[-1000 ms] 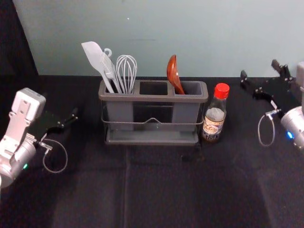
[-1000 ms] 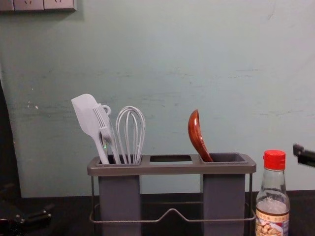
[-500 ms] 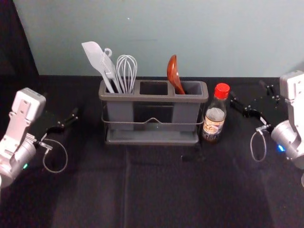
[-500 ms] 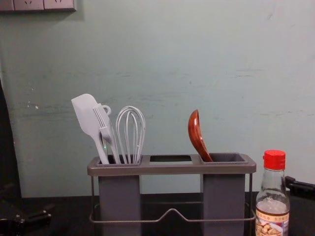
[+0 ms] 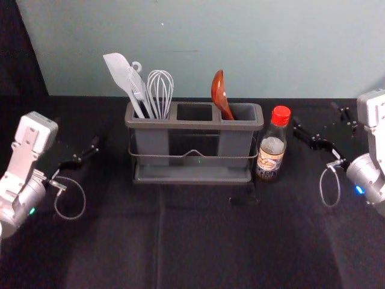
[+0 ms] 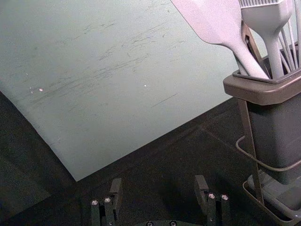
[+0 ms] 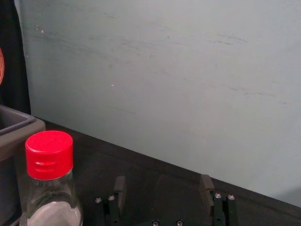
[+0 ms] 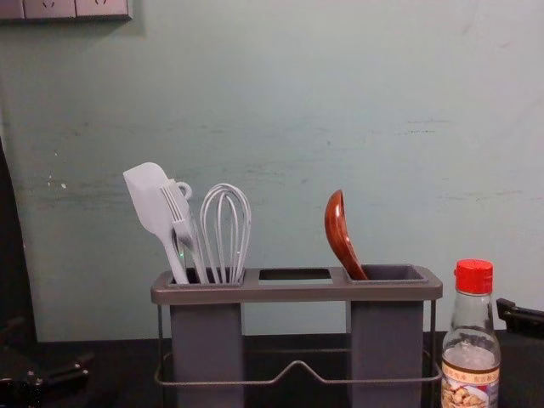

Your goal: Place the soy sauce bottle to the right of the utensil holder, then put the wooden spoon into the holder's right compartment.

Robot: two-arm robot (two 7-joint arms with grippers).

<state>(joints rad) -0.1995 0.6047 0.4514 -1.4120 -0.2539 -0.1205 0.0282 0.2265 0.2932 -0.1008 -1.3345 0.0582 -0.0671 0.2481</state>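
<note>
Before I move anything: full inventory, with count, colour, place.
utensil holder: 1, grey-brown, mid-table
soy sauce bottle: 1, clear, red cap, right of holder
wooden spoon: 1, red-brown, right compartment
spatula: 1, whitish, left compartment
brush: 1, light grey, left compartment
whisk: 1, light grey, left compartment
ring-topped tool: 1, pale, left compartment, mostly hidden
cloth: 1, black, over table
wall: 1, grey-green, behind
socket panel: 1, pale, wall, upper left
left hand: 1, black, open, left of holder
right hand: 1, black, open, right of bottle
arms: 2, white and silver, one each side
</note>
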